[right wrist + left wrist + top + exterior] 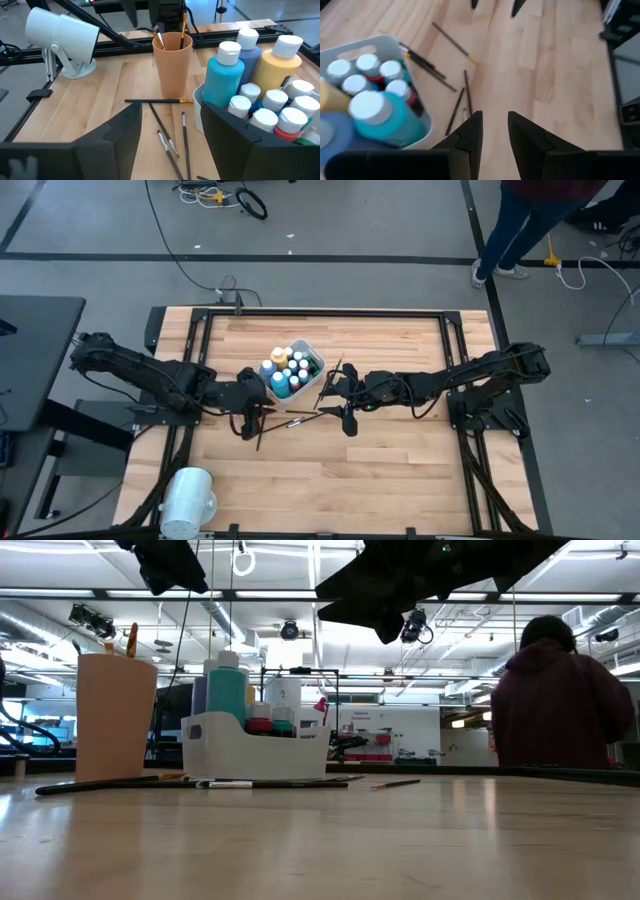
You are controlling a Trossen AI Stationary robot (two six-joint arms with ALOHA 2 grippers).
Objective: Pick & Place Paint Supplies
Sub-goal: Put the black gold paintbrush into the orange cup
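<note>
Paint bottles (260, 85) with white caps stand upright in a white tub (293, 370), also seen as bottles (367, 95) in the left wrist view. Several thin dark brushes (167, 137) lie flat on the wood between the two grippers, and show again as brushes (457, 102) and brushes (300, 418). A peach cup (172, 65) stands near them with three brushes in it. My left gripper (495, 135) hovers open beside the tub, above the brushes. My right gripper (172, 145) faces it from the table's right, half open over the brushes. Neither touches anything.
A large white cylinder (188, 498) lies at the near left corner on a stand. The black frame rails (330, 312) border the table. Bare wood (380, 470) stretches toward the near edge and right. A person (565, 700) stands beyond the table.
</note>
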